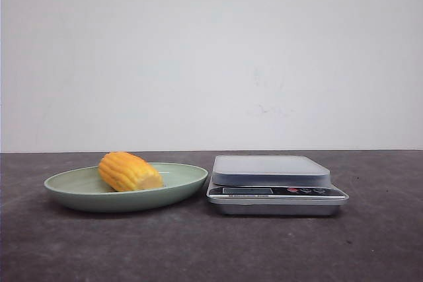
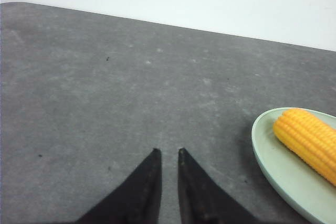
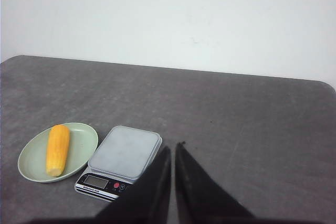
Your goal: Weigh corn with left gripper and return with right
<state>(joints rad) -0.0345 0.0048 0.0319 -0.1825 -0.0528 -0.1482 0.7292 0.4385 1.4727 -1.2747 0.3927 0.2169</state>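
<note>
The corn [image 1: 129, 171] is a stubby yellow-orange cob lying on its side in a pale green plate [image 1: 66, 183], left of a silver kitchen scale [image 1: 271, 170] whose platform is bare. Neither arm shows in the front view. My left gripper [image 2: 168, 151] hovers over bare table beside the plate [image 2: 273, 156], well short of the corn [image 2: 307, 140]; its black fingers stand almost together with a narrow gap and hold nothing. My right gripper [image 3: 174, 146] is high above the table, shut and empty, beside the scale [image 3: 125, 151]; the corn [image 3: 58, 149] and plate [image 3: 84, 140] lie beyond the scale.
The table is dark grey and speckled, with a white wall behind its far edge. The scale's display and red button [image 3: 116, 185] face the robot. Bare table lies around the plate and the scale.
</note>
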